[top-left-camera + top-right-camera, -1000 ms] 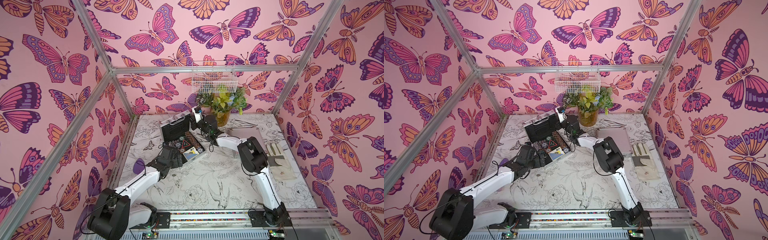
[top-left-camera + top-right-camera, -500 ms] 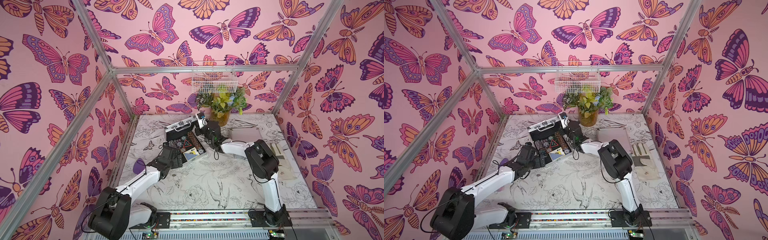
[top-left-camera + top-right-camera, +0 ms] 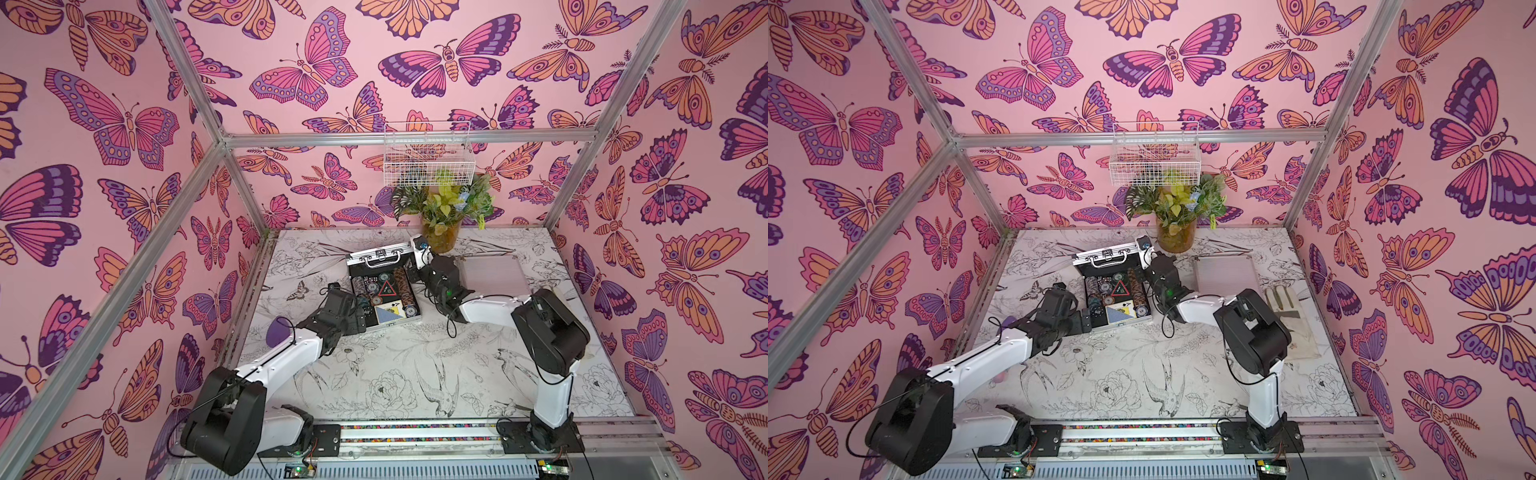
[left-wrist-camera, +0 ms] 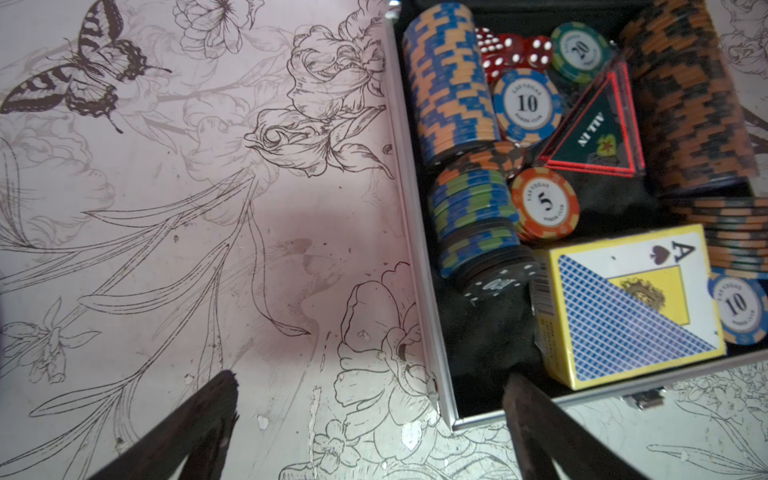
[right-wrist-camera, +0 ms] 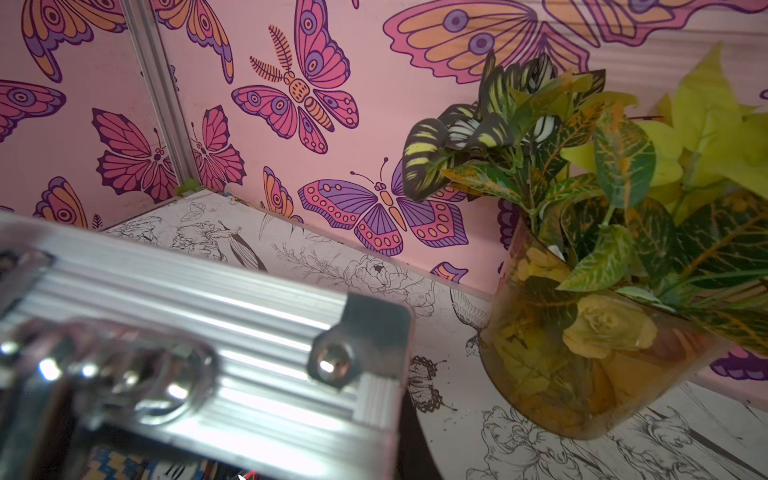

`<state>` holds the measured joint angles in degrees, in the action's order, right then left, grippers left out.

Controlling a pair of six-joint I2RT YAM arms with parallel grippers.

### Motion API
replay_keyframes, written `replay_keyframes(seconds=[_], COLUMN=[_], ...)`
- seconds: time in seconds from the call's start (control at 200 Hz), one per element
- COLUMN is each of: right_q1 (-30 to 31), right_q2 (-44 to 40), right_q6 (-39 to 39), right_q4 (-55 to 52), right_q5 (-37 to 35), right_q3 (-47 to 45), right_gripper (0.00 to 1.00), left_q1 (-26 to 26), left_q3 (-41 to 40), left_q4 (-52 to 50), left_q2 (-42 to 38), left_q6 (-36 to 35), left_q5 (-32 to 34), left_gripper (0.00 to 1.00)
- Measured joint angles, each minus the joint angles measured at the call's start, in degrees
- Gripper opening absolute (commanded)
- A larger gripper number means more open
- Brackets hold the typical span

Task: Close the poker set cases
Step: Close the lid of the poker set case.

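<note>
Open silver ribbed aluminium poker case [image 3: 379,258], lid tilted partway over its tray: left gripper [image 4: 370,386] jaws wide, straddling the near corner wall. Right gripper [image 3: 417,259] jaws closed beside the lid's right corner; second silver case [image 3: 492,276] lies shut, just to the right.

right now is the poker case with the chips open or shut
Open: the lid stands slanted, not flat, and chips and the card box show beneath it.

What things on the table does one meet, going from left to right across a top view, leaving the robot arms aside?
A small purple object, partly hidden → the open poker case → the vase of plants → the closed poker case → the white glove.
</note>
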<state>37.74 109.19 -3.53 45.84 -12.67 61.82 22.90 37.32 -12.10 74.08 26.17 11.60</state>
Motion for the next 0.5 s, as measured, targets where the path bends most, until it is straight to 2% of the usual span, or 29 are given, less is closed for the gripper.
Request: replay_keyframes(seconds=[0.381,0.501], right_q1=[1.16,1.46], right_q2=[-8.94,-9.94], right_q6=[0.5,0.52], right_q4=[-5.79,-5.95], right_q5=[-4.26,-4.26], right_q3=[-7.39,-8.63], right_gripper=[0.0,0.05], left_q1=[0.0,0.0], left_q3=[1.33,1.36], left_q4=[0.13,0.61], left_q2=[1.9,1.9], left_q6=[-0.66,-0.72], left_q5=[-0.09,-0.24], left_gripper=[1.0,1.0])
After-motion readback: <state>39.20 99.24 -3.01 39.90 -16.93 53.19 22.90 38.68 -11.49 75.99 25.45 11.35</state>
